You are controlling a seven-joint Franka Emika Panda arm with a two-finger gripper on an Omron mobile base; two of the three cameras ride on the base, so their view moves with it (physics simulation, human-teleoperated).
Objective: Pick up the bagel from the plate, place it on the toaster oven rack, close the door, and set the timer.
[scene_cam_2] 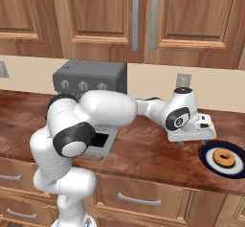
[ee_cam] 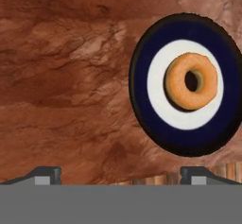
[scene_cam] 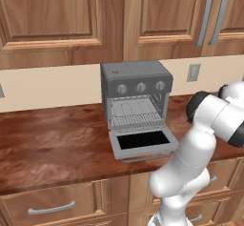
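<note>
On worktop, right end: plate, dark blue rim, white centre, bagel lying flat on centre. Hand view: plate at 2 o'clock of frame, bagel right of plate middle. Pincer hovers above worktop just beside plate, at its 9 o'clock, jaws spread wide, empty, clear of bagel. Toaster oven against back wall; door dropped flat open, rack bare inside cavity.
</note>
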